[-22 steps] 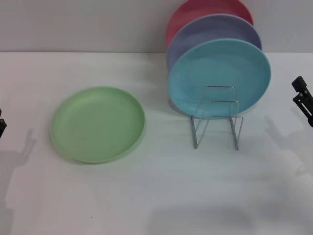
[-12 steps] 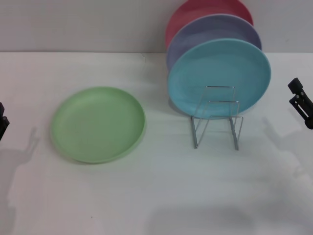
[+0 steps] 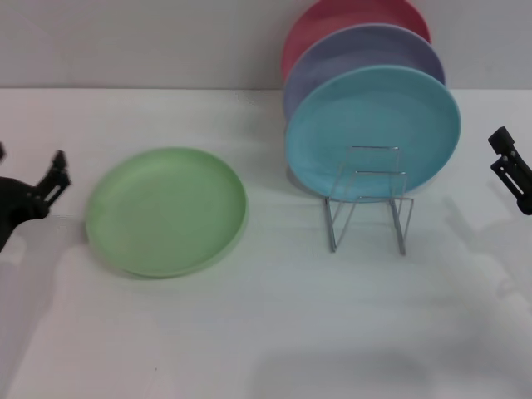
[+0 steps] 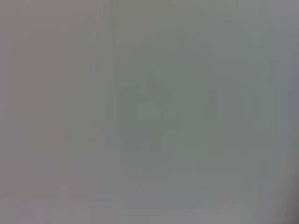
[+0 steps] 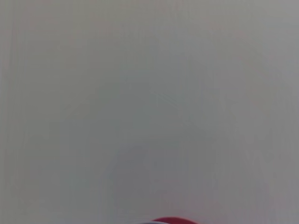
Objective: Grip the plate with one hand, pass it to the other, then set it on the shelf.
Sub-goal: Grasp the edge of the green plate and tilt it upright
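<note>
The light green plate (image 3: 166, 210) lies flat on the white table, left of centre in the head view. The silver wire shelf (image 3: 370, 208) stands to its right, and its front slot holds nothing. My left gripper (image 3: 30, 166) is at the left edge, just left of the plate's rim and apart from it. Its fingers (image 3: 58, 170) are spread and hold nothing. My right gripper (image 3: 509, 162) is at the right edge, right of the shelf and off the table. The left wrist view shows only a plain grey surface.
A teal-blue plate (image 3: 372, 125) stands upright at the back of the shelf. A lavender plate (image 3: 366, 50) and a red plate (image 3: 332, 21) stand behind it against the wall. A sliver of the red plate (image 5: 170, 220) shows in the right wrist view.
My left gripper has come in from the left edge towards the green plate's rim. My right gripper has barely moved. The plates have not moved.
</note>
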Robot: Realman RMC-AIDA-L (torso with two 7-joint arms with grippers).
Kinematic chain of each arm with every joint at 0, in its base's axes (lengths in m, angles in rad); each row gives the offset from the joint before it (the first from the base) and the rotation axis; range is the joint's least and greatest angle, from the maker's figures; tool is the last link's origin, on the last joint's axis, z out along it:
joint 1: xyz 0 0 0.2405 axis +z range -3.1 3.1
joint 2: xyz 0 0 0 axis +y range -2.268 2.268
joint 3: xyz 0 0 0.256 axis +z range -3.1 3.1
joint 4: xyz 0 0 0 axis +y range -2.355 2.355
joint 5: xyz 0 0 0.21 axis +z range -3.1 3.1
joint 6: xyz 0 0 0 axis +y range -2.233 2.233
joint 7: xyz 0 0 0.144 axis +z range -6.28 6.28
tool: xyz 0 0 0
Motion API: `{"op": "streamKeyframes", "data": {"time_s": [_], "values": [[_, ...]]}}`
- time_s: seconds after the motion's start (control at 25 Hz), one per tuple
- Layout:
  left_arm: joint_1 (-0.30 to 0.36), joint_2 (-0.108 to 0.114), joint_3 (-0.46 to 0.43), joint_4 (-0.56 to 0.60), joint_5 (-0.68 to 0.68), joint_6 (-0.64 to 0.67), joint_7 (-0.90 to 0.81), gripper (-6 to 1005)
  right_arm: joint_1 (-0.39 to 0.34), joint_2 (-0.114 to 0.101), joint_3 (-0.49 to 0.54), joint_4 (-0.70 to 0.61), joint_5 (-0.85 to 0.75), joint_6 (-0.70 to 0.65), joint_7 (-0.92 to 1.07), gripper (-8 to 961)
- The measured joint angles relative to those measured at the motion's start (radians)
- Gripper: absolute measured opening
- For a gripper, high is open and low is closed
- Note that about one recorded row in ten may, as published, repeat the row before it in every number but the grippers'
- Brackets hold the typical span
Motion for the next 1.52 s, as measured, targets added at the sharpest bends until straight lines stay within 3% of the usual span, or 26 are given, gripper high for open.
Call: {"op": "streamKeyframes", "data": {"time_s": [0.08,0.12,0.2,0.28,0.44,0.48,0.52,0.8,1.52], "values": [[0.032,0.035,-0.037,-0.191,0.002,-0.256,-0.001,867,0.000,0.000,0.000,0.000,0.000,0.001,0.000,812],[0.044,0.043,-0.055,-0.253,0.002,-0.346,-0.001,867,0.000,0.000,0.000,-0.001,0.000,0.001,0.000,812],[0.074,0.046,-0.134,-0.439,0.003,-0.658,0.004,867,0.000,0.000,0.000,-0.002,0.000,0.001,0.000,812],[0.081,0.020,-0.211,-0.549,0.003,-0.883,0.021,867,-0.001,0.000,0.000,-0.003,0.000,0.001,0.001,812],[0.051,-0.120,-0.433,-0.627,0.003,-1.282,0.149,866,-0.003,0.000,0.000,-0.004,0.000,0.000,0.001,813],[0.038,-0.148,-0.480,-0.624,0.001,-1.351,0.193,866,-0.003,0.000,0.000,-0.004,0.000,-0.001,0.001,813],[0.020,-0.162,-0.513,-0.613,-0.006,-1.401,0.225,866,-0.005,0.000,0.000,-0.004,-0.001,-0.001,0.001,813],[-0.059,-0.156,-0.530,-0.509,-0.027,-1.456,0.220,867,-0.012,0.000,0.000,-0.004,-0.003,0.000,0.001,813],[-0.113,-0.157,-0.540,-0.434,-0.029,-1.463,0.220,836,-0.012,0.000,0.000,-0.004,-0.006,0.001,0.001,812]]}}
